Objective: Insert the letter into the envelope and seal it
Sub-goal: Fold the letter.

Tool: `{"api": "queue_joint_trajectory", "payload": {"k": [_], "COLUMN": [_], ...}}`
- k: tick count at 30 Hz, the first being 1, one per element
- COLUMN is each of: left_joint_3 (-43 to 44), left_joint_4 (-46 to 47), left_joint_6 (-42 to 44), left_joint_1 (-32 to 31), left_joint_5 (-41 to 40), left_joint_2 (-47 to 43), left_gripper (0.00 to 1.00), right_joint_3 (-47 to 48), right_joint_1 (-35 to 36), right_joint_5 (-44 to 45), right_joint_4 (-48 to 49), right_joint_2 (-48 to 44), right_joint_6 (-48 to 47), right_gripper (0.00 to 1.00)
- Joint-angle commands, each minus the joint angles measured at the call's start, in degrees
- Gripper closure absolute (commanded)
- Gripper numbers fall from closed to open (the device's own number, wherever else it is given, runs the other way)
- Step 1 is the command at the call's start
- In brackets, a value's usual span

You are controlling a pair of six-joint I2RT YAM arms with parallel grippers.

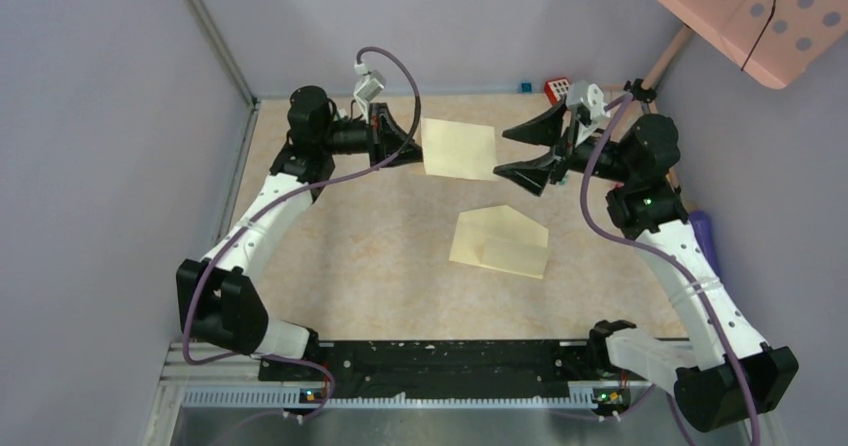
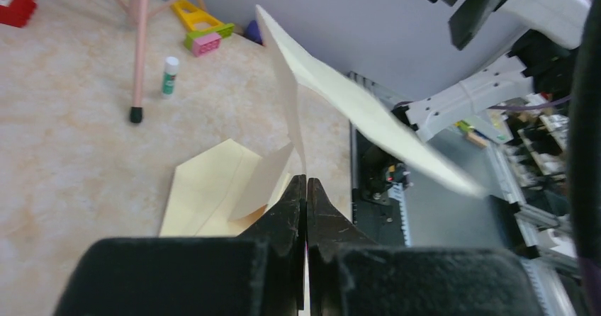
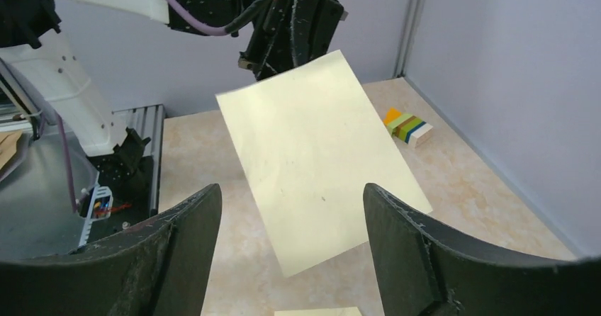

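- While the letter (image 1: 458,149) is pinched by one edge in the clenched left gripper (image 1: 418,149), it is held aloft over the far half of the table (image 1: 350,266).
- Right gripper (image 1: 503,153) is spread wide at the letter's free edge, with nothing gripped.
- Envelope (image 1: 500,243) is laid flat, nearer the right edge than the left, and its flap appears open.
- Free edge should be clamped squarely before any release.
- Sheet should be lowered flat toward the envelope mouth, untwisted.
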Motion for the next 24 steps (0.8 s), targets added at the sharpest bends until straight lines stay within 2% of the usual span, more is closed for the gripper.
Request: {"api": "queue_joint_trajectory", "payload": {"k": [1,6,9,12,17,24], "left_joint_3": [5.09,7.57,7.6,6.55,3.64,0.4], "left_joint_4": [-12.13,-25.82,-28.17,-25.47,-15.47,-5.01], "left_joint_6": [13.84,27.82,30.87,27.48,18.2,10.97], "left_joint_1": [0.67,0.62,0.59,0.59,0.58,0.58], "left_joint_5": [-1.97,-0.67,-0.04,0.96,3.35,2.96], "left_joint_2": [-3.14,-5.17,-6.17,-6.51,-6.81,-6.9], "left_gripper": [1.0,1.0,1.0,1.0,1.0,1.0], "right_joint_3": [1.62,2.3,0.11,-5.12,-15.2,-21.24], "right_joint_1": [-0.9,-2.17,-2.28,-2.39,-2.34,-1.95], "right_joint_5": [-4.91,-0.38,5.58,6.23,4.19,1.21], "right_joint_4": [3.25,4.74,6.86,16.19,43.59,67.37], "right_joint_2": [-0.86,-0.56,-0.27,1.15,6.1,12.24], "right_joint_6": [3.65,6.99,7.3,13.27,29.05,44.55], "right_gripper": [0.26,0.21,0.16,0.13,0.11,0.08]}}
